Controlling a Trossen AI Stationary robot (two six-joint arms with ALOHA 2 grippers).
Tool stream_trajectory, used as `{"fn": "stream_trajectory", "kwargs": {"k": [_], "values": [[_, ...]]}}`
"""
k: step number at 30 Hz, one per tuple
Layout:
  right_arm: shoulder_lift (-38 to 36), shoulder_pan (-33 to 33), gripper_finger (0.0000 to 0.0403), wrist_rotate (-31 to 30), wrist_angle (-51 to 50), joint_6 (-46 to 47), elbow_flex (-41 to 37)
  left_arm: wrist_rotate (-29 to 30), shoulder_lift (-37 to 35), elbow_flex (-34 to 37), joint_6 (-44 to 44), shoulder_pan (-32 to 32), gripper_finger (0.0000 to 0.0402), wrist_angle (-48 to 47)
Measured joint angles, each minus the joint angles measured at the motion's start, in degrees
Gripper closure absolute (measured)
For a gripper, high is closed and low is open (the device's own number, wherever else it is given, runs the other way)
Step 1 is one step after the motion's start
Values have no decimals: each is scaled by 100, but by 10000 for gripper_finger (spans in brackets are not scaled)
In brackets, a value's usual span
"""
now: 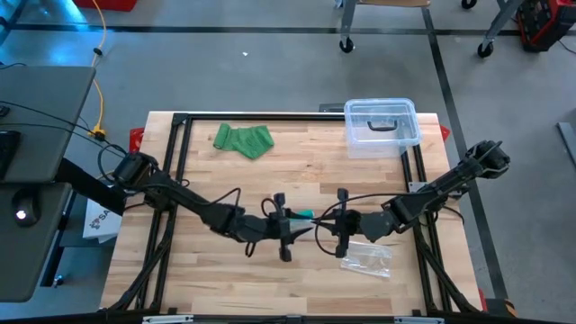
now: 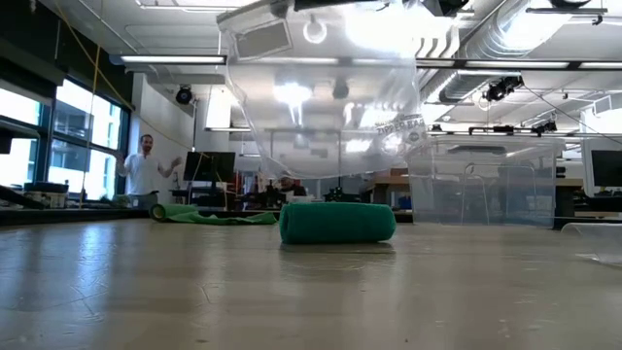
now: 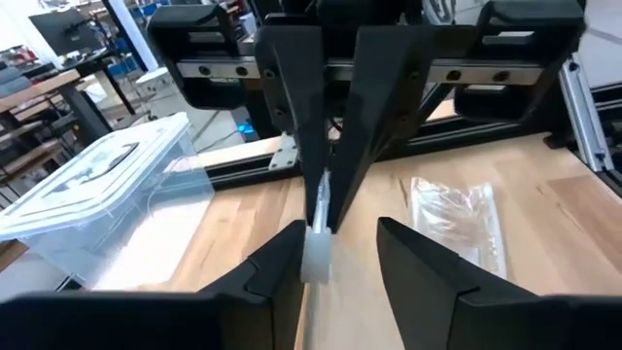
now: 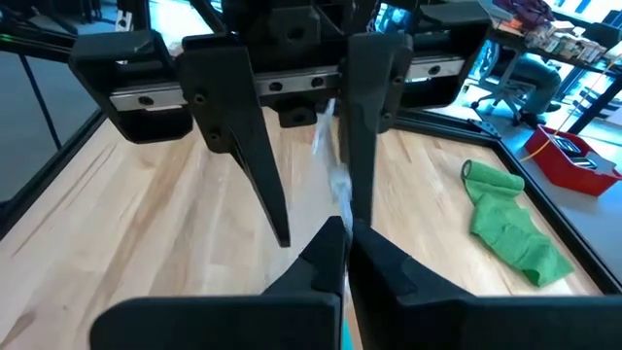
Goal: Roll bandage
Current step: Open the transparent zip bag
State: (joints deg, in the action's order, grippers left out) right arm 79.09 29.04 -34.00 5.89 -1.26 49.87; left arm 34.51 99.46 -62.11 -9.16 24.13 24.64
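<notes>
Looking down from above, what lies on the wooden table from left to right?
Loose green bandage → left gripper → right gripper → crumpled clear bag → clear plastic box.

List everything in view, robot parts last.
rolled bandage: one, green, table middle, beneath the end effectors
loose bandage: one, green, crumpled, far left of the table
lidded bin: one, clear, far right corner
held plastic bag: one, clear, hanging above the roll
flat plastic bag: one, clear, on the table near the right arm
table: one, light wood
person: one, white top, in the room behind
left end effector: dark, open, at the held bag
right end effector: dark, shut on the held bag
</notes>
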Motion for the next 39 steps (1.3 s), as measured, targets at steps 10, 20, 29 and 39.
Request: {"fn": "stream_trajectory", "kwargs": {"k": [10,20,29,39], "values": [[0,0,403,0,-61,105,0,435,-4,0,8,108,304,99],[0,0,403,0,-63,127,0,546,-4,0,8,122,335,69],[2,0,403,0,-55,127,0,1164,-4,-2,1,313,366,44],[4,0,403,0,-68,127,0,1641,-64,-4,234,524,362,-547]]}}
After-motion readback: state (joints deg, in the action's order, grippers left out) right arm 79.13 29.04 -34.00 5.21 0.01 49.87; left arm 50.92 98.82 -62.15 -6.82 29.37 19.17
